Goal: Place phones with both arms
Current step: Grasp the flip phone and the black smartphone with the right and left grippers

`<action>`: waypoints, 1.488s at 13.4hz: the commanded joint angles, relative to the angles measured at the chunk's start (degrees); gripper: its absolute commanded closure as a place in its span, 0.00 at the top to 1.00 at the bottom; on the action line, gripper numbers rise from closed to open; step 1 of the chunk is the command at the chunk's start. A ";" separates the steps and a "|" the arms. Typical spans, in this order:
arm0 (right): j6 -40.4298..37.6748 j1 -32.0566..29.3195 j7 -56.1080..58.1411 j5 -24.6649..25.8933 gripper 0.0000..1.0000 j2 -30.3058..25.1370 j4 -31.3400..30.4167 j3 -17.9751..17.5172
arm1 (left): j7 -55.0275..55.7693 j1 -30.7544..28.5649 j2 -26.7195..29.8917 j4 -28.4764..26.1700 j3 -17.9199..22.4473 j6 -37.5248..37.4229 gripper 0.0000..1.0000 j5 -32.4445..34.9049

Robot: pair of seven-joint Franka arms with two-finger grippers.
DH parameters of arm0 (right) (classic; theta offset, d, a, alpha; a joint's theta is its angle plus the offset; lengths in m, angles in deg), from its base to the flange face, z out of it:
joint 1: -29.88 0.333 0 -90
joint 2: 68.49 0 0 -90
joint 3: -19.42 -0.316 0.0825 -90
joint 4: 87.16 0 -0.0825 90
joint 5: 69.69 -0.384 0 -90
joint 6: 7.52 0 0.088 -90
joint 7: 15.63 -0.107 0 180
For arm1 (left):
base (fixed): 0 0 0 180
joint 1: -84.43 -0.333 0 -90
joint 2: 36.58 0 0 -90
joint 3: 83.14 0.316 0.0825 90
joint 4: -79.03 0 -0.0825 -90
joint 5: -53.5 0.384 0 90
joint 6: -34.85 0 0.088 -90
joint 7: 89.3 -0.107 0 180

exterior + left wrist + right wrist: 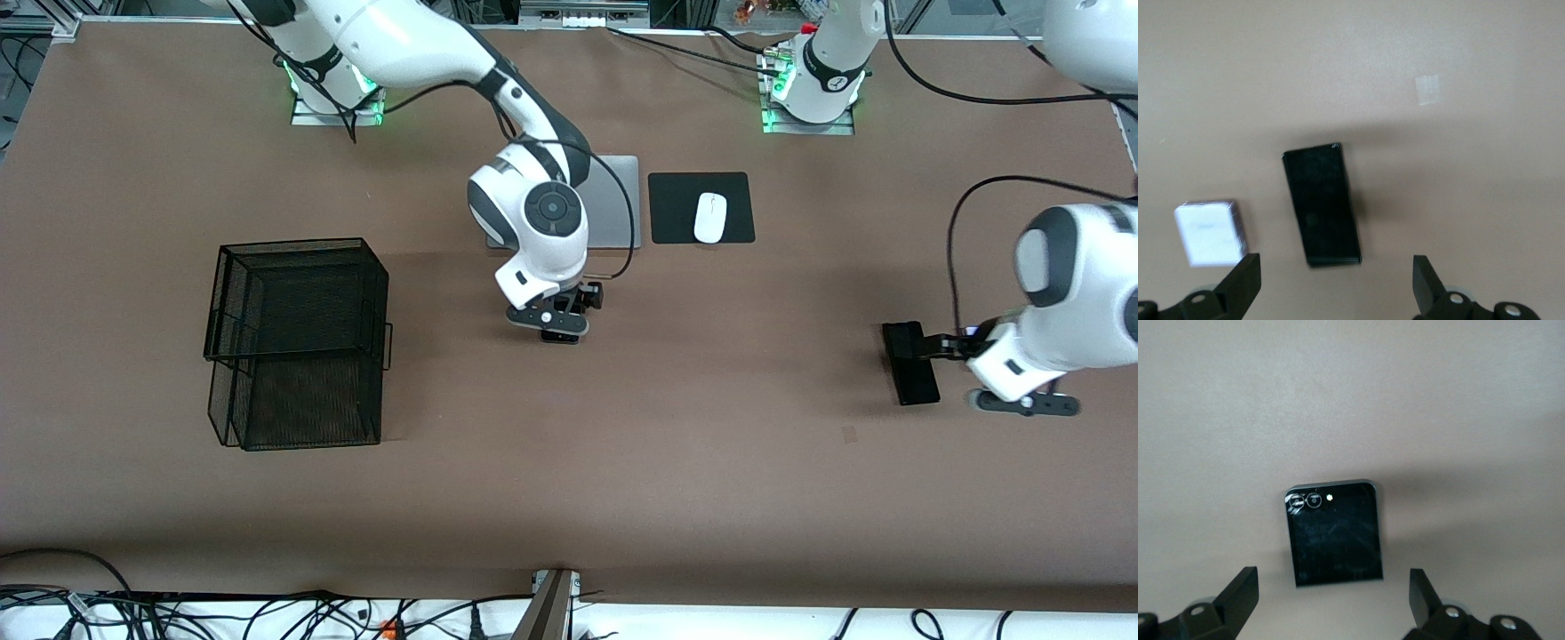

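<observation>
The black wire-mesh basket (298,342) is sitting on the brown desk (622,498) toward the right arm's end, and I judge it the likely destination for the phones.

At mid-desk the right end effector (558,327) is hanging low over the small squarish black folded phone (1335,533). The right wrist view is showing its fingers (1238,593) spread wide with the phone lying flat between them, untouched, which reads as an approach to a grasp. Farther from the front camera, the silver laptop (613,200) and the white mouse (709,217) on its black pad (701,207) are lying apart from the work.

Toward the left arm's end, the left end effector (1338,283) is poised over the long slim black slab phone (910,362), fingers (1426,280) likewise wide and gripping nothing. The small squarish pale lilac-white phone (1210,232) is lying beside the slab, showing clearly only in the left wrist view.

Both arms appear to be lining up simultaneous pickups.
</observation>
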 commanded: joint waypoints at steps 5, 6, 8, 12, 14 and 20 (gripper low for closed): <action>3.18 1.41 -1.10 2.58 1.00 5.00 2.03 0.57 | -1.22 -1.15 -4.06 -10.03 2.24 13.52 1.00 -0.92; 3.44 1.41 -1.10 2.93 1.00 5.26 2.03 0.57 | -1.14 -1.15 -5.38 -9.94 2.77 14.05 1.00 -1.10; 4.84 1.49 -1.19 3.02 1.00 5.97 1.94 0.57 | -1.14 -1.85 -7.40 -10.03 3.03 17.73 1.00 -1.01; 6.08 1.67 -0.40 3.10 0.29 6.50 2.03 0.66 | -0.35 -1.86 -9.52 -10.12 4.26 20.91 1.00 -1.72; 3.81 1.58 -0.05 3.02 0.15 4.75 2.47 0.75 | 0.44 -1.86 -9.35 -9.94 4.26 20.56 0.32 -1.89; -21.57 -2.44 6.86 1.70 0.14 -7.02 9.41 0.66 | 1.15 -1.07 -3.21 -6.88 2.43 10.41 0.16 -2.24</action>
